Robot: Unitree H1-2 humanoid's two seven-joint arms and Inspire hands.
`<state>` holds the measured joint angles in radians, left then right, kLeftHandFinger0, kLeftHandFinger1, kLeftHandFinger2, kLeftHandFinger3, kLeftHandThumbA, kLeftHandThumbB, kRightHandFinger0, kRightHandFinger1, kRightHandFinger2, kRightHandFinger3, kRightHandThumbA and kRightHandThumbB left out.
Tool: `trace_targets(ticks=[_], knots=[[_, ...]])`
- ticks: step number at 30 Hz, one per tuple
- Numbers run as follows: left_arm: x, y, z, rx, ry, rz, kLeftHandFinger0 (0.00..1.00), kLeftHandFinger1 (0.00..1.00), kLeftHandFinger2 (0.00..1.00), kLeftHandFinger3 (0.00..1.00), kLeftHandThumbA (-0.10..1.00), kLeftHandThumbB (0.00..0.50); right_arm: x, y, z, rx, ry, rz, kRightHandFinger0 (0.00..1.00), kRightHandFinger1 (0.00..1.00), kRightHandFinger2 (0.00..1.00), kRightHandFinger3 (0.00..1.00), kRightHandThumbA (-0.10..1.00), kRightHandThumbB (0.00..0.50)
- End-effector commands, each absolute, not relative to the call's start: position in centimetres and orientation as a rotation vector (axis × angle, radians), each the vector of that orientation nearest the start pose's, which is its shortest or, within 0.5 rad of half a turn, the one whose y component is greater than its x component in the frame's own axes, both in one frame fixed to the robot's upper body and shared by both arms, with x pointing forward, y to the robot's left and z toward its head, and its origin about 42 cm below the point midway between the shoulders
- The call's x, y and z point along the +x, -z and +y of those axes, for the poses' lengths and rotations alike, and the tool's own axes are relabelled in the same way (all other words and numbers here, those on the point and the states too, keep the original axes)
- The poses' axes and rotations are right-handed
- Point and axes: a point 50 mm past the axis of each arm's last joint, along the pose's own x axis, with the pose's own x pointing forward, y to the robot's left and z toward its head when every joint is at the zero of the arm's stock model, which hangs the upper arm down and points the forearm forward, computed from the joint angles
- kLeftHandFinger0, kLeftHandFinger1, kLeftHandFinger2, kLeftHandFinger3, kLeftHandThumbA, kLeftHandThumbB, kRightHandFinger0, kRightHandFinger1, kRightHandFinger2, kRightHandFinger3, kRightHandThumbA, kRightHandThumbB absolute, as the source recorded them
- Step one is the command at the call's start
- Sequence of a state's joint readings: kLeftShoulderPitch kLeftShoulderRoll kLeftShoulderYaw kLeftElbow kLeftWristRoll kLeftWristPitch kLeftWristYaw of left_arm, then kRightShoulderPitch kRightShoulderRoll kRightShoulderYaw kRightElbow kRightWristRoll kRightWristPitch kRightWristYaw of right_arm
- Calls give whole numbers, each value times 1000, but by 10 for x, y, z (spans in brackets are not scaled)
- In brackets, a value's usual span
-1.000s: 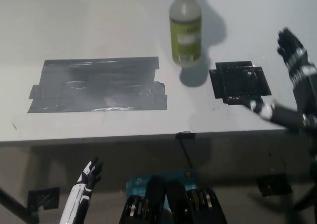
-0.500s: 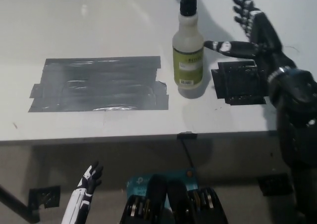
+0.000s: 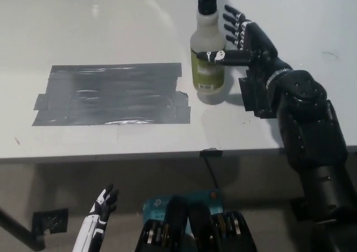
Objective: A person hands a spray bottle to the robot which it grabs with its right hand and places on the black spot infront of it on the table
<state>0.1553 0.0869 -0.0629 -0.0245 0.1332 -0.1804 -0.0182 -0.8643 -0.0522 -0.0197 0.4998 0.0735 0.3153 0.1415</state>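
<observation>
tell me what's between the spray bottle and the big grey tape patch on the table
Nothing: in the head view only bare white table separates the spray bottle from the grey tape patch. The right hand is on the bottle's other side.

Spray bottle (image 3: 208, 57) label unreadable (print too blurred).

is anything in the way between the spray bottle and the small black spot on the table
Partly: the right hand and its forearm lie over the black spot, just right of the spray bottle. No other object visible between them.
</observation>
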Motion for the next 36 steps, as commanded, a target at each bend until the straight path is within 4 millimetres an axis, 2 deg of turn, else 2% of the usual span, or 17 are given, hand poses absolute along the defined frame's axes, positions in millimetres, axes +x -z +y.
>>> trace_targets(ticks=[1, 3, 5, 7, 9, 11, 14, 16, 19, 20, 21, 23, 26, 30, 34, 36], knots=[[227, -80, 226, 213, 77, -89, 1000, 1000, 1000, 1000, 1000, 27, 522, -304, -129, -51, -360, -81, 1000, 1000, 1000, 1000, 1000, 434], [227, -81, 226, 208, 77, -88, 1000, 1000, 1000, 1000, 1000, 27, 523, -299, -129, -50, -362, -73, 1000, 1000, 1000, 1000, 1000, 429], [230, -83, 228, 218, 74, -91, 1000, 1000, 1000, 1000, 1000, 28, 526, -296, -128, -36, -361, -51, 1000, 1000, 1000, 1000, 1000, 468], [231, -83, 229, 225, 72, -95, 1000, 1000, 1000, 1000, 1000, 38, 527, -293, -129, -38, -358, -50, 1000, 1000, 1000, 1000, 997, 454], [231, -83, 230, 241, 75, -101, 1000, 1000, 1000, 1000, 1000, 18, 529, -288, -132, -44, -348, -45, 1000, 1000, 1000, 1000, 999, 446], [231, -83, 230, 231, 75, -99, 1000, 1000, 1000, 1000, 1000, 22, 530, -286, -133, -33, -349, -43, 1000, 1000, 1000, 1000, 982, 437], [231, -84, 230, 221, 78, -89, 1000, 1000, 1000, 1000, 1000, 30, 532, -290, -133, -31, -344, -39, 1000, 1000, 1000, 1000, 990, 464], [231, -84, 229, 221, 74, -91, 1000, 1000, 1000, 1000, 1000, 33, 532, -297, -132, -40, -349, -57, 1000, 1000, 1000, 1000, 1000, 446], [233, -85, 229, 216, 71, -95, 1000, 1000, 1000, 1000, 1000, 23, 534, -304, -129, -41, -361, -69, 1000, 1000, 1000, 1000, 1000, 446], [232, -85, 229, 217, 66, -86, 1000, 1000, 1000, 1000, 1000, 50, 534, -308, -124, -63, -360, -83, 1000, 1000, 1000, 1000, 1000, 450], [231, -85, 229, 219, 64, -83, 1000, 1000, 1000, 1000, 1000, 53, 534, -310, -123, -72, -355, -86, 1000, 1000, 1000, 1000, 1000, 454], [231, -85, 229, 230, 69, -91, 1000, 1000, 1000, 1000, 1000, 37, 534, -312, -120, -80, -362, -92, 1000, 1000, 1000, 1000, 1000, 487], [233, -87, 230, 241, 70, -102, 1000, 1000, 1000, 1000, 1000, 16, 538, -316, -113, -70, -394, -105, 1000, 1000, 1000, 1000, 1000, 488], [234, -87, 229, 229, 70, -109, 1000, 1000, 1000, 1000, 1000, 21, 539, -322, -105, -88, -396, -115, 1000, 1000, 1000, 1000, 1000, 500], [237, -88, 229, 220, 71, -116, 1000, 1000, 1000, 1000, 1000, 14, 543, -326, -97, -108, -397, -116, 1000, 1000, 1000, 1000, 1000, 490], [236, -88, 229, 223, 70, -110, 1000, 1000, 1000, 1000, 1000, 16, 544, -326, -94, -95, -407, -106, 1000, 1000, 1000, 1000, 1000, 465]])
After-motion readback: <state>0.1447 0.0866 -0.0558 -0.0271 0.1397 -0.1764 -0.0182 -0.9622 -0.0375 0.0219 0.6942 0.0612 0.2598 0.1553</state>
